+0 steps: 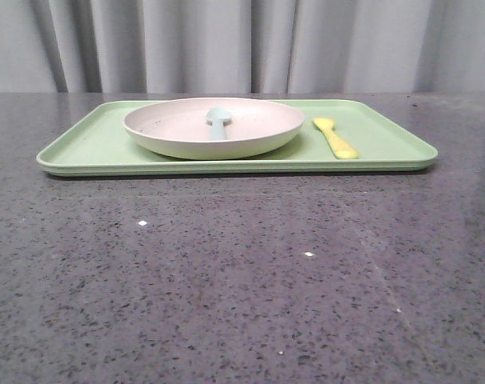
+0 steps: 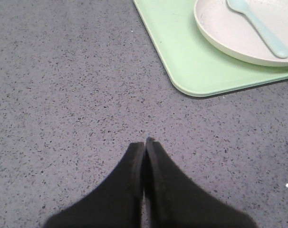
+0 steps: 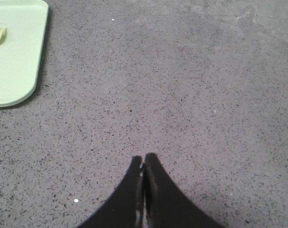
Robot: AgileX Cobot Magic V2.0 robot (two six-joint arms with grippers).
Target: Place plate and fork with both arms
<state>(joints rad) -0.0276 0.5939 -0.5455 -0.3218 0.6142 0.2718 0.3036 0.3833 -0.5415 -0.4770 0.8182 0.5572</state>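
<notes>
Right now our left gripper (image 2: 144, 142) and right gripper (image 3: 143, 159) are pinched tight, holding nothing, both off the tray (image 1: 98, 140). On the tray sit the plate (image 1: 258, 120), with a spoon (image 1: 218, 122) inside it, and the fork (image 1: 335, 138) just beside the plate. If we lift the plate crooked, the spoon could slide off.

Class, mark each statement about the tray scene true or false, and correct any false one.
1. The spoon lies in the plate. True.
2. The fork lies inside the plate. False: it lies on the tray, beside the plate.
3. The left hand is shut and holds nothing. True.
4. The right hand grips the fork. False: it is shut over bare table, away from the tray.
</notes>
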